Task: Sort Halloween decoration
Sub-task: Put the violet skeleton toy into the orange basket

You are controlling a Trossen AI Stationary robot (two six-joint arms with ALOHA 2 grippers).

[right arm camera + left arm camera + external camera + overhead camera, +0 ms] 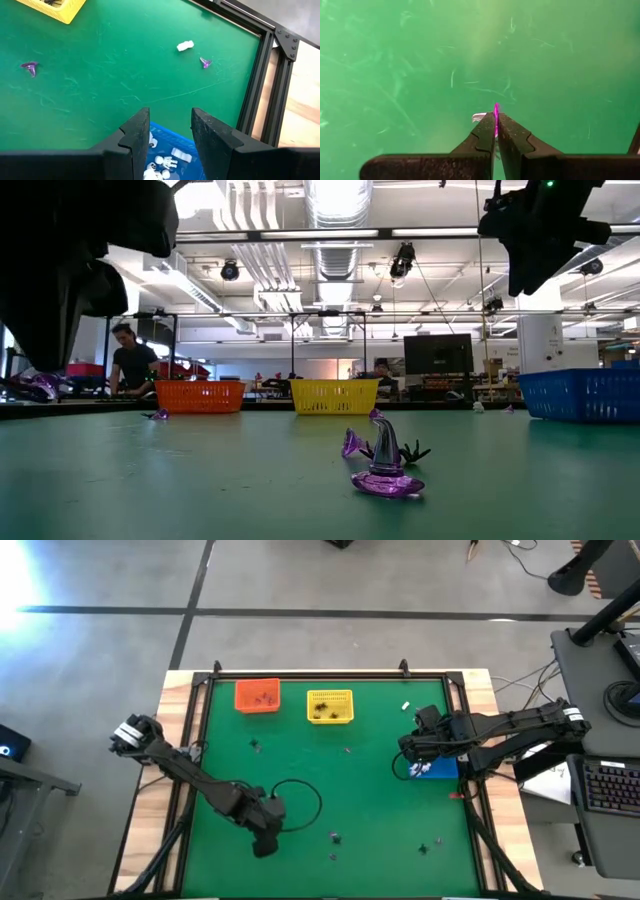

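My left gripper (496, 134) is shut on a tiny purplish trinket (496, 114) over the near middle of the green mat (380, 790); in the high view this gripper (266, 843) is near the mat's front. My right gripper (170, 135) hangs open above the blue basket (176, 146), which holds white trinkets (162, 162). More trinkets lie loose on the mat: a purple witch hat (386, 470), a white piece (185, 46) and small purple ones (205, 62) (29, 66). My left gripper pinches the purplish trinket between its two fingertips; only a thin purple edge (496, 111) sticks out beyond them. The fingers point steeply down at the mat. A small white bit (478, 117) shows beside one fingertip. The trinket seems clear of the mat.
The orange basket (257, 696) and the yellow basket (330, 706) stand at the mat's far edge, each with small dark pieces inside. A black frame (460, 730) borders the mat. Loose trinkets lie near the front right (423, 849). A black cable (300, 802) loops beside the left arm.
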